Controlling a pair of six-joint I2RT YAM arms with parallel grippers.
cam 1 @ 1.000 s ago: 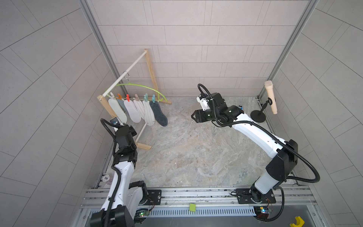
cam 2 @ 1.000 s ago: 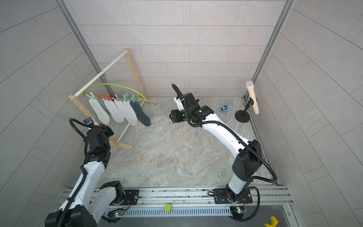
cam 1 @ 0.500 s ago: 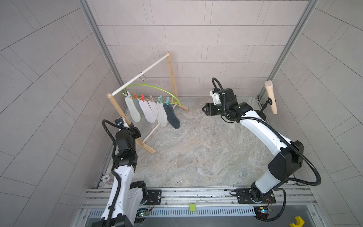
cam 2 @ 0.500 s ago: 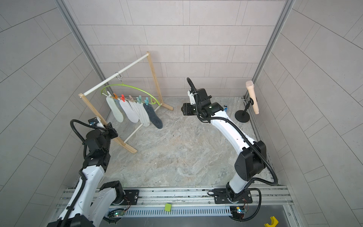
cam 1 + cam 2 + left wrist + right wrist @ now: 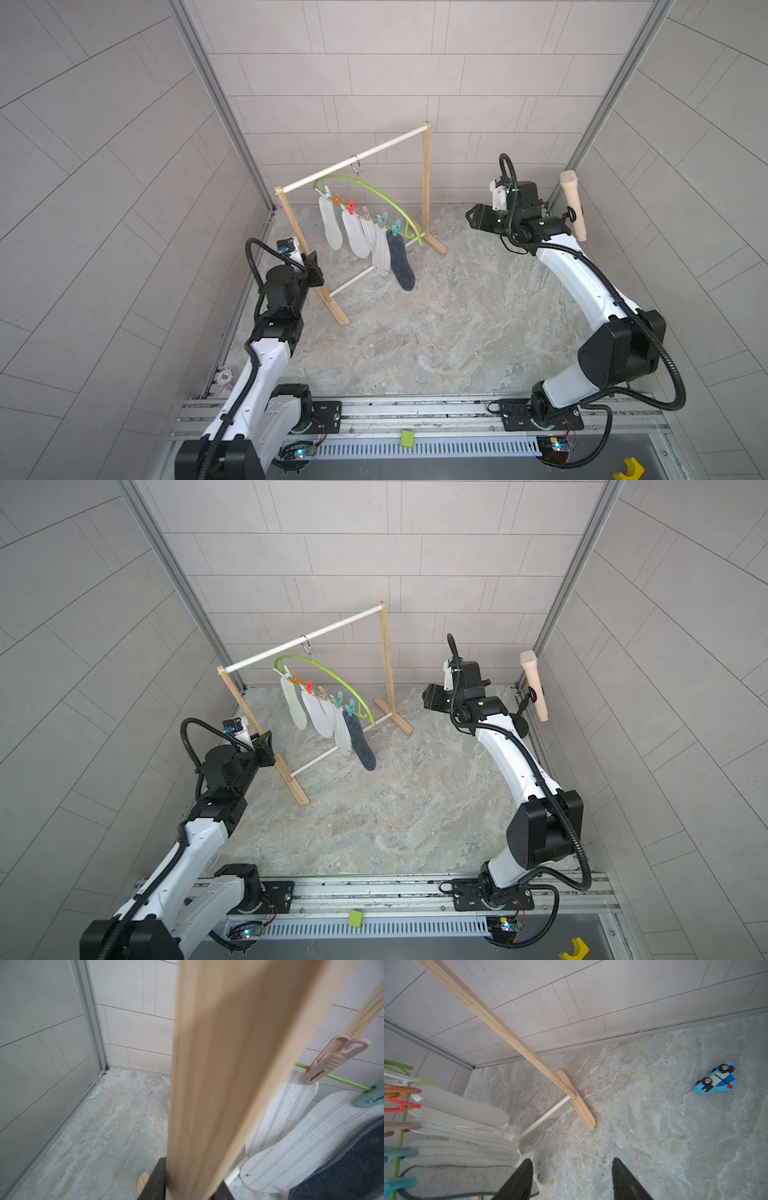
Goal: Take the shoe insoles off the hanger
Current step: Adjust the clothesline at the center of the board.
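While left gripper (image 5: 312, 272) clamps the pale wooden rack post (image 5: 218, 1084), right gripper (image 5: 572, 1178) — parted, empty — should stay clear of the insoles as the rack is moved to the middle.

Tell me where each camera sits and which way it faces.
Top views: high above the robot's base, looking down and forward at the floor, wooden rack, hanger and shoe insoles; left arm and right arm show.
Left wrist: on the left arm, looking along the left claw, shut on the rack's post; striped insoles beyond; only dark fingers show.
Right wrist: on the right arm, looking down past the open right claw at the rack's foot and a toy car; fingers show.
Shared: every view shows the rack and insoles.
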